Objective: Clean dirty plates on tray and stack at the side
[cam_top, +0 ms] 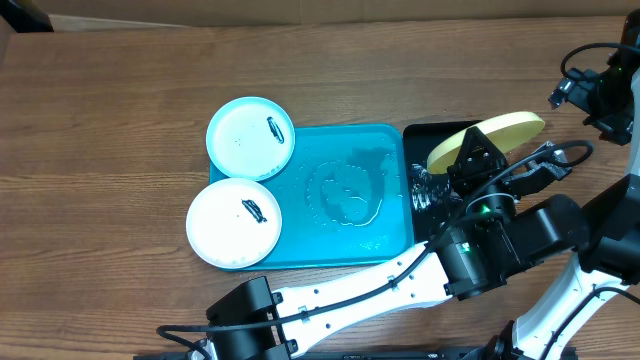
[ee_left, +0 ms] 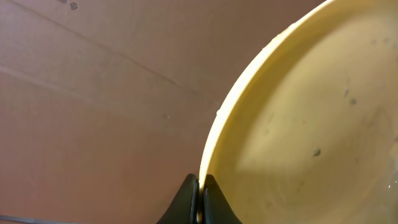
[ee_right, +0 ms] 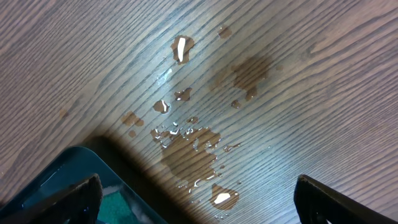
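The yellow-green plate (cam_top: 490,138) is hanging tilted over the black tray (cam_top: 425,134), just beside the turquoise tray's (cam_top: 330,255) right end, toward the table's (cam_top: 100,120) right edge. I am pinching its rim with my left fingers (ee_left: 188,204), clamped tight, the plate's face rising away from them. My right fingers (ee_right: 68,202) are standing wide apart, holding nothing, over wet table.

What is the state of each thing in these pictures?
yellow plate: lifted, tilted, gripped at rim.
left gripper: shut on yellow plate.
right gripper: open, empty.
light blue plate: flat, dark smear.
white plate: flat, dark smear.
turquoise tray: wet, puddle.
table: water drops.
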`<state>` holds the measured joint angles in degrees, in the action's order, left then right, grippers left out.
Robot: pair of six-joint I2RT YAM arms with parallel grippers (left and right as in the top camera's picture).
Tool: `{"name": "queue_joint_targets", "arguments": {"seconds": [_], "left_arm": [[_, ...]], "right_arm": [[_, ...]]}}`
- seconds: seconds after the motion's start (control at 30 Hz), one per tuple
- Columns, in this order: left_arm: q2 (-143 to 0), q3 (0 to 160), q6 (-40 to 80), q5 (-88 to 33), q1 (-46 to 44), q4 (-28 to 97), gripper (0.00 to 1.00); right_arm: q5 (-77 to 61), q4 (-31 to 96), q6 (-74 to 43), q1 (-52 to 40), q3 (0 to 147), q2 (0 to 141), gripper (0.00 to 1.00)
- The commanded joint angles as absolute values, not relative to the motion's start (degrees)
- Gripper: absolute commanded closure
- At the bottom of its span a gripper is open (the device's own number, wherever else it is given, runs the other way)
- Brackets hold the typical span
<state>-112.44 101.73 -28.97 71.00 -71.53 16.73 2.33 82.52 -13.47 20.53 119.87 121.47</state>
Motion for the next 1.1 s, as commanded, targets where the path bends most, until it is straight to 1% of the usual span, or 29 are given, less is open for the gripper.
{"name": "queue_joint_targets", "arguments": {"seconds": [0.0,0.37,0.43,0.53,0.57,0.7,0.8,0.9,1.07], "left_arm": [[-112.73,103.26,-29.36,72.38,-71.16,16.38,0.96],[-112.73,103.24,-29.02,72.42,-71.18,16.4,0.96],[-112.73,103.24,-26.3,72.69,-71.18,16.84,0.96],[-112.73,103.24,-17.08,71.59,-71.07,21.02,0.96],[-112.73,103.24,-13.39,69.52,-70.85,23.86,0.96],[-112.77,103.24,3.6,57.54,-68.71,35.42,0.96],[-112.77,103.24,14.24,44.66,-65.56,41.67,0.96],[-112.71,103.26,18.15,30.72,-61.56,44.31,0.96],[-111.02,103.37,19.94,0.73,-51.79,45.21,0.96]], "right_arm": [[2.48,82.35,-13.74,20.6,119.94,120.44,0.0],[2.48,82.35,-13.76,20.6,119.94,120.44,0.0],[2.48,82.35,-13.76,20.6,119.94,120.44,0.0],[2.48,82.35,-13.74,20.6,119.94,120.44,0.0],[2.48,82.35,-13.76,20.6,119.94,120.44,0.0],[2.48,82.35,-13.74,20.6,119.94,120.44,0.0],[2.48,82.35,-13.76,20.6,119.94,120.44,0.0],[2.48,82.35,-13.76,20.6,119.94,120.44,0.0],[2.48,82.35,-13.76,20.6,119.94,120.44,0.0]]}}
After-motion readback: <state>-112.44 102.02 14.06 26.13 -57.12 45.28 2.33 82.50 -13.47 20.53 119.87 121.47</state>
